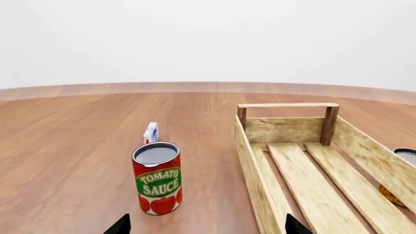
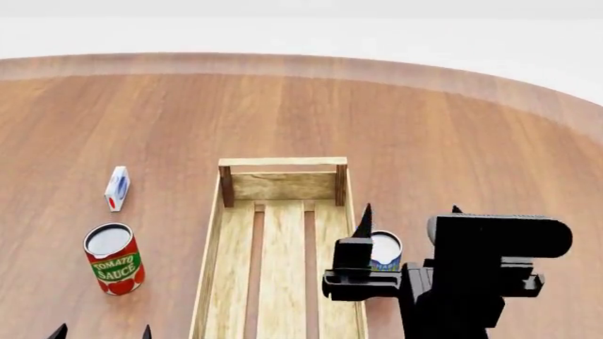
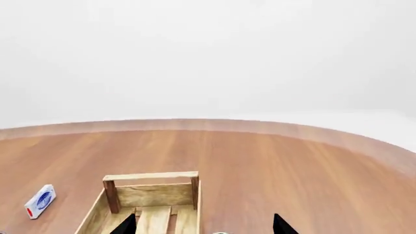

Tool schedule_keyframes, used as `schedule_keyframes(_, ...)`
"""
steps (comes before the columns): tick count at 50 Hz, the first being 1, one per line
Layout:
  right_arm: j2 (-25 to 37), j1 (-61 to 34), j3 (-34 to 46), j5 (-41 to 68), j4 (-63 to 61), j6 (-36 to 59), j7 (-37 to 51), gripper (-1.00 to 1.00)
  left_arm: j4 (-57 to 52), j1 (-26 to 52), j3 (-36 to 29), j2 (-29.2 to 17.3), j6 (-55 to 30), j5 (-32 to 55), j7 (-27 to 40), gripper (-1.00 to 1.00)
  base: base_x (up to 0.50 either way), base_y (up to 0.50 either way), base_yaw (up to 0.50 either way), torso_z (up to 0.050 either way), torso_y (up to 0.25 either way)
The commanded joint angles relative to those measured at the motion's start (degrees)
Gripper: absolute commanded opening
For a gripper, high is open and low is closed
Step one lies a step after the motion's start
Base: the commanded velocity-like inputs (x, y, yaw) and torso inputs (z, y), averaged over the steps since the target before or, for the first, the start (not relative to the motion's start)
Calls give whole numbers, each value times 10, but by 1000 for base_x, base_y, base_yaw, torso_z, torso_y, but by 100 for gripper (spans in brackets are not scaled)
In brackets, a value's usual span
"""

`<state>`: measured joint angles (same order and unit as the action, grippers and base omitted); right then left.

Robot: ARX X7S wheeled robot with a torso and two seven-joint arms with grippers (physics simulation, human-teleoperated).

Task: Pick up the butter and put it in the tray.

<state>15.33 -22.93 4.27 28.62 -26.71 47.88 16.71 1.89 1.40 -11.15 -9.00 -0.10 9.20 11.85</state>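
The tray [image 2: 282,162] is a long pale wooden crate lying in the middle of the wooden table, and nothing lies in it. It also shows in the left wrist view [image 1: 255,161] and the right wrist view [image 3: 151,176]. The butter is not clearly in view. A small orange patch [image 1: 390,195] shows past the tray's right wall; I cannot tell what it is. My left gripper [image 2: 102,332] is open and empty, low, left of the tray and near the tomato sauce can; its jaws [image 1: 206,226] stand wide apart. My right gripper [image 2: 411,210] is open and empty, raised over the tray's right side [image 3: 204,225].
A red tomato sauce can [image 2: 114,258] stands left of the tray, seen close in the left wrist view [image 1: 157,178]. A small white-blue-red carton [image 2: 116,188] lies beyond it [image 1: 151,132] [image 3: 40,201]. A blue-labelled can [image 2: 385,251] stands against the tray's right wall, under my right arm.
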Motion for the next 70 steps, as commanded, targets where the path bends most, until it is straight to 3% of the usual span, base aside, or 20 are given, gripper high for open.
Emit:
schedule_keyframes(1, 27, -144, -26, 86, -92, 223, 30, 100, 4, 1, -3, -2, 1, 5, 5, 100, 0, 0, 0, 0, 0)
schedule_keyframes(13, 36, -159, -15, 100, -81, 244, 20, 100, 7, 1, -8, -5, 5, 7, 8, 100, 0, 0, 0, 0, 0)
schedule_keyframes(19, 67, -203, 30, 114, -66, 280, -12, 100, 9, 2, -10, -6, 5, 9, 10, 100, 0, 0, 0, 0, 0)
schedule_keyframes(26, 116, -319, 110, 146, -14, 349, -89, 100, 12, 3, -12, -7, 6, 10, 12, 100, 0, 0, 0, 0, 0)
schedule_keyframes(29, 113, -327, 105, 152, -6, 356, -90, 100, 13, 4, -13, -8, 6, 11, 13, 100, 0, 0, 0, 0, 0)
schedule_keyframes(33, 164, -393, 225, 160, -9, 360, -173, 100, 17, 6, -15, -8, 6, 12, 14, 100, 0, 0, 0, 0, 0)
schedule_keyframes(48, 228, -500, 456, 121, -4, 318, -307, 100, 15, 6, -19, -12, 5, 17, 18, 100, 0, 0, 0, 0, 0)
schedule_keyframes(54, 233, -513, 471, 132, -4, 318, -335, 100, 16, 7, -21, -13, 5, 18, 19, 100, 0, 0, 0, 0, 0)
schedule_keyframes(61, 218, -499, 398, 208, -1, 372, -334, 100, 17, 8, -24, -14, 5, 19, 21, 100, 0, 0, 0, 0, 0)
schedule_keyframes(70, 235, -510, 463, 259, -51, 408, -369, 100, 20, 10, -26, -16, 5, 24, 22, 100, 0, 0, 0, 0, 0)
